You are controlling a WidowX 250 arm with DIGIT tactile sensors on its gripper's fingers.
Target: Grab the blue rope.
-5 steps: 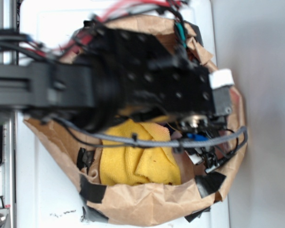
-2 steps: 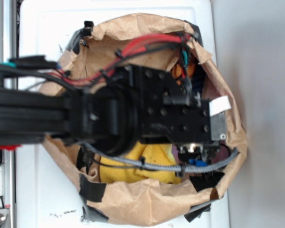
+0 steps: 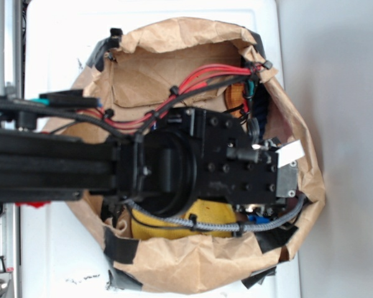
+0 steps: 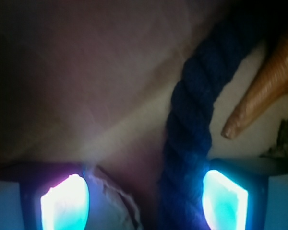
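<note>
In the wrist view the blue rope (image 4: 189,120), thick, twisted and dark navy, runs from the top right down between my fingers. It lies close to the right fingertip (image 4: 225,201), with a wide gap to the left fingertip (image 4: 65,201). My gripper (image 4: 144,203) is open and low over the pale cloth floor. An orange shell (image 4: 261,81) points its tip at the rope from the right. In the exterior view the black wrist (image 3: 236,167) hides part of the rope and most of the gripper (image 3: 258,217).
The work area is a brown paper-lined bowl (image 3: 193,261) with black tape on its rim. A yellow cloth (image 3: 205,214) lies under the arm. The orange shell (image 3: 236,96) shows at the upper right. Red, black and grey cables (image 3: 199,77) hang from the arm.
The arm has dropped lower into the bowl and shifted toward the picture's bottom, now covering most of the yellow cloth. The upper paper wall has come into view.
</note>
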